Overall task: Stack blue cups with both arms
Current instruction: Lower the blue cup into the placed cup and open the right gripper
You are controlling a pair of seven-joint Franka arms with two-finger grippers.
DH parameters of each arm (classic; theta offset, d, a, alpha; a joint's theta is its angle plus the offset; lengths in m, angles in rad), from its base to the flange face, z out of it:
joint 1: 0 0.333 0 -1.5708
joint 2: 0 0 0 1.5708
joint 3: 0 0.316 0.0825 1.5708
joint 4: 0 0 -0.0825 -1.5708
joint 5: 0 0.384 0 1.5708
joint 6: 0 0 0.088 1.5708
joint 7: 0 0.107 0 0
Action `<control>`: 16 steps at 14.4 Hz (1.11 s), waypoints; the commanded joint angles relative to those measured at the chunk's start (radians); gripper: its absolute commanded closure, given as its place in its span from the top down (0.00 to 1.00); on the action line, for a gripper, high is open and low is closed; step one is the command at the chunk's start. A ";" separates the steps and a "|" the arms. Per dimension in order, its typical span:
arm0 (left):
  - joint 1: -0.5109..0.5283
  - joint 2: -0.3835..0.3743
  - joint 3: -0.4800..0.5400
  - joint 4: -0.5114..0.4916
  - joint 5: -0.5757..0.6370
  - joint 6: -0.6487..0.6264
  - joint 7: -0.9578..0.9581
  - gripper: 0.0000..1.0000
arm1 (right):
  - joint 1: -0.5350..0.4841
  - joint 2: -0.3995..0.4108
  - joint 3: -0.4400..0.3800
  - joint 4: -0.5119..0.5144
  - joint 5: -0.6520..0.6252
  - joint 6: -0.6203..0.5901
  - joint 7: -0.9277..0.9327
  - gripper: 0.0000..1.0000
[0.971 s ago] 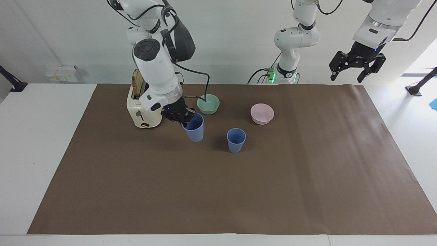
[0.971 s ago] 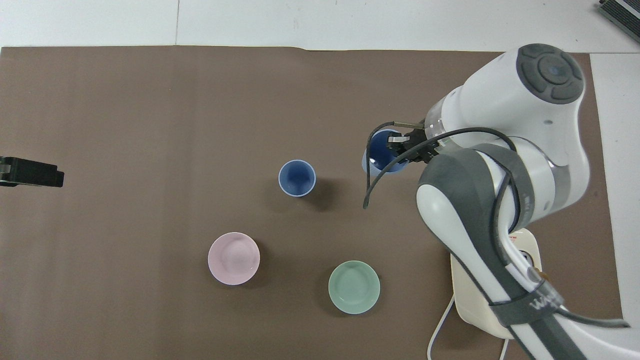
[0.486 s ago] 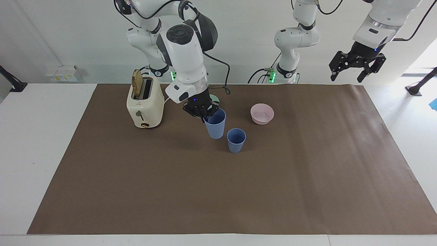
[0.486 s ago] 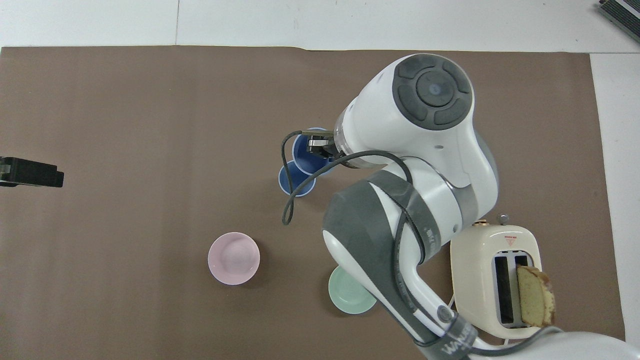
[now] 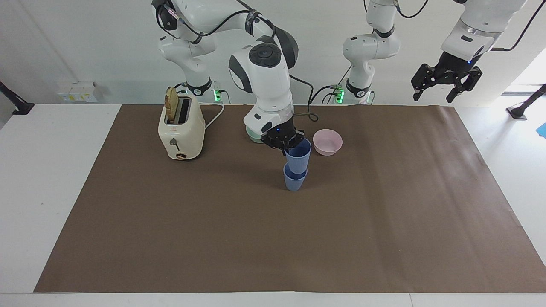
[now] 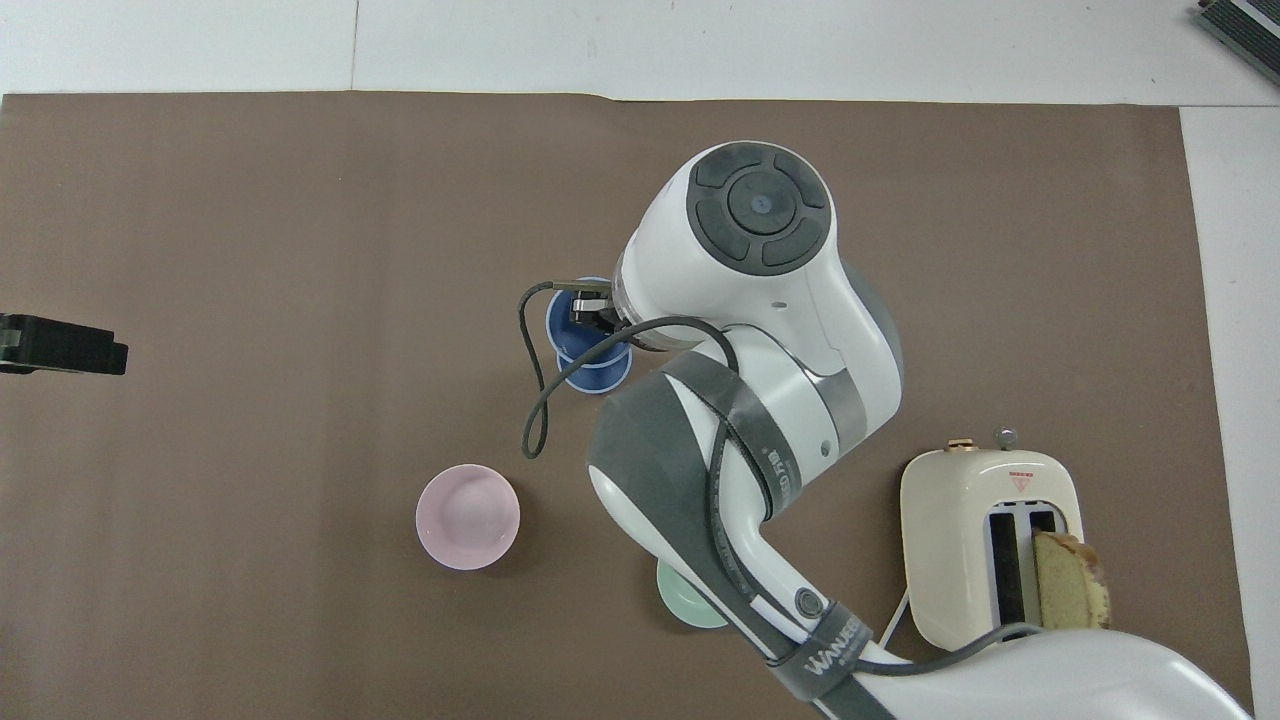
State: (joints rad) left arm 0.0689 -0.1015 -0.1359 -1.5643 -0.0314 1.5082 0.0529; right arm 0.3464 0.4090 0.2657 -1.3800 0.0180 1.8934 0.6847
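My right gripper [image 5: 285, 144] is shut on the rim of one blue cup [image 5: 298, 156] and holds it upright, slightly tilted, directly over the second blue cup [image 5: 294, 182]. The held cup's base is at the mouth of the standing cup. The standing cup is on the brown mat [image 5: 273, 238] mid-table. In the overhead view the held cup [image 6: 572, 322] overlaps the standing cup [image 6: 603, 379], and the right gripper [image 6: 592, 308] is at the held cup's rim. My left gripper [image 5: 433, 99] is open and empty, raised high over the left arm's end of the table, waiting.
A pink bowl [image 5: 327, 142] sits beside the cups, nearer to the robots. A green bowl [image 5: 251, 136] is partly hidden by the right arm. A cream toaster [image 5: 181, 130] with a bread slice stands toward the right arm's end.
My right gripper has carried the held cup sideways from beside the toaster until it is over the standing cup. The left arm has not moved.
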 commanded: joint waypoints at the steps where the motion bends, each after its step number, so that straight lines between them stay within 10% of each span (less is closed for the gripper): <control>1: 0.008 -0.012 0.001 0.000 -0.012 -0.019 0.007 1.00 | -0.001 0.013 0.007 0.010 -0.015 0.004 0.024 0.00; 16: 0.008 -0.012 0.001 0.000 -0.012 -0.019 0.007 1.00 | -0.009 0.047 0.006 -0.067 -0.032 0.064 0.024 0.00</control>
State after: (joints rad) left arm 0.0689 -0.1016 -0.1358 -1.5643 -0.0314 1.5071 0.0529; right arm 0.3464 0.4549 0.2627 -1.4360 0.0132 1.9376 0.6848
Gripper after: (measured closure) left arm 0.000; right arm 0.947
